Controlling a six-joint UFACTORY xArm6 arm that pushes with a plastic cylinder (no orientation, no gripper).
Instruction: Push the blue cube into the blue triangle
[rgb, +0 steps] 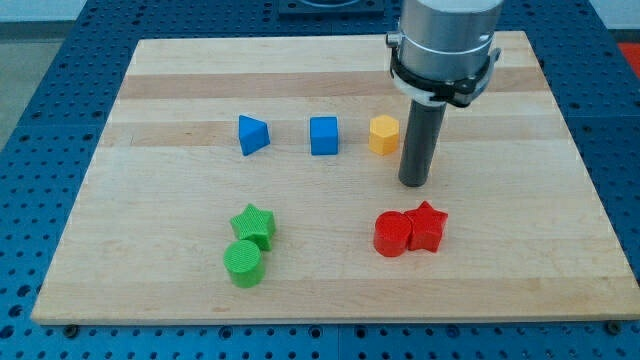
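The blue cube (323, 136) sits on the wooden board near the middle. The blue triangle (252, 134) lies to its left, with a clear gap between them. My tip (414, 183) rests on the board at the view's right of the blue cube, just below and right of a yellow hexagonal block (384, 134). The tip touches no block. The yellow block stands between the tip's side and the blue cube.
A red cylinder (392, 234) and a red star (427, 226) touch each other below the tip. A green star (253, 225) and a green cylinder (243, 263) sit at the lower left. The board (150, 90) ends on a blue perforated table.
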